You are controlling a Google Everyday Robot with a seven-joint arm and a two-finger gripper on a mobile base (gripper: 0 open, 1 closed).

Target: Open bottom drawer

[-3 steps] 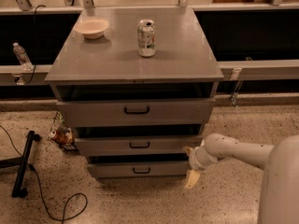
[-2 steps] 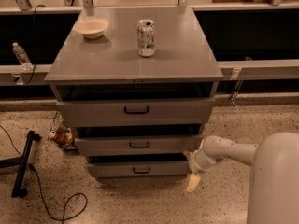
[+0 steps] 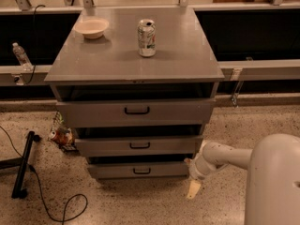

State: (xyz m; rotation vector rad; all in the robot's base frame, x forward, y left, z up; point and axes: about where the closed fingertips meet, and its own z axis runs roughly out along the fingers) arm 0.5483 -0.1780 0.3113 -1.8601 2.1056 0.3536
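One pincer (image 3: 191,178), at bottom drawer (image 3: 117,171), right edge

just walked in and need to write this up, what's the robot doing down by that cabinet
A robot arm reaches in from the lower right. Its gripper hangs low, near the floor, just off the right end of the bottom drawer of the grey cabinet. It is not on the drawer's small black handle, and the drawer does not look pulled out yet. A bowl and a soda can stand on the cabinet top.
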